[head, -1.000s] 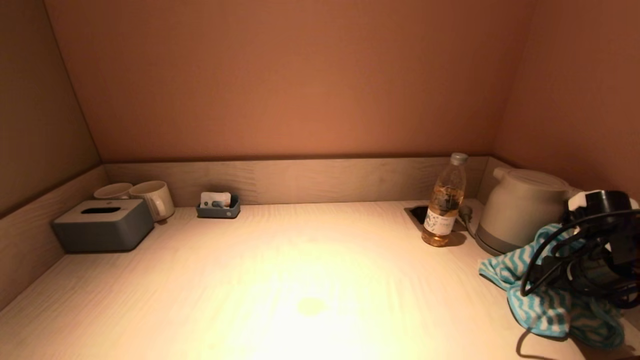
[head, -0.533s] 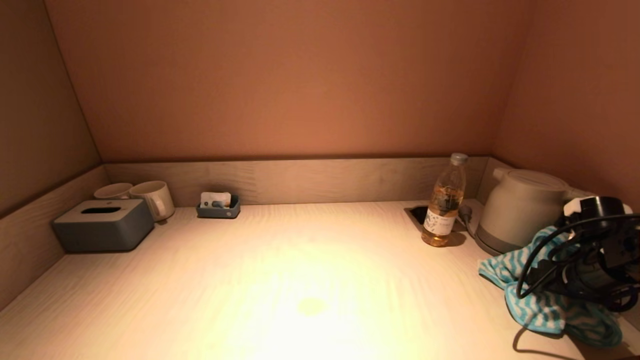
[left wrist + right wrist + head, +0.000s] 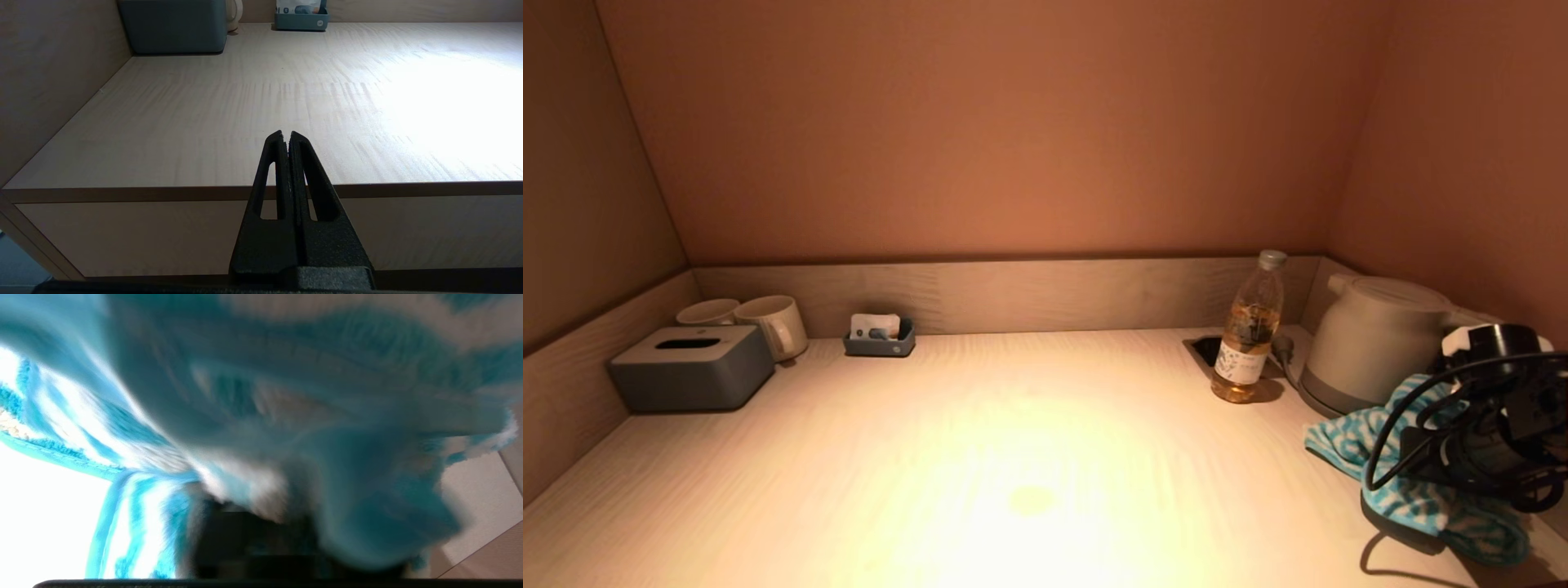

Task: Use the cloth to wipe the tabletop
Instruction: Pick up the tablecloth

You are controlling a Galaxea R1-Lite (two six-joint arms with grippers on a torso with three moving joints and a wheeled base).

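The cloth is teal with white zigzag stripes and hangs bunched at the right edge of the pale wooden tabletop. My right gripper is shut on it and holds it just above the surface, casting a shadow below. In the right wrist view the cloth covers the fingers. A yellowish spot lies at the middle front of the tabletop. My left gripper is shut and empty, parked above and in front of the tabletop's front edge.
A bottle of amber liquid and a white kettle stand at the back right by a socket recess. A grey tissue box, two mugs and a small tray stand at the back left. Walls enclose three sides.
My right arm has sunk lower with the cloth, which now hangs closer to the tabletop. The left arm has not moved.
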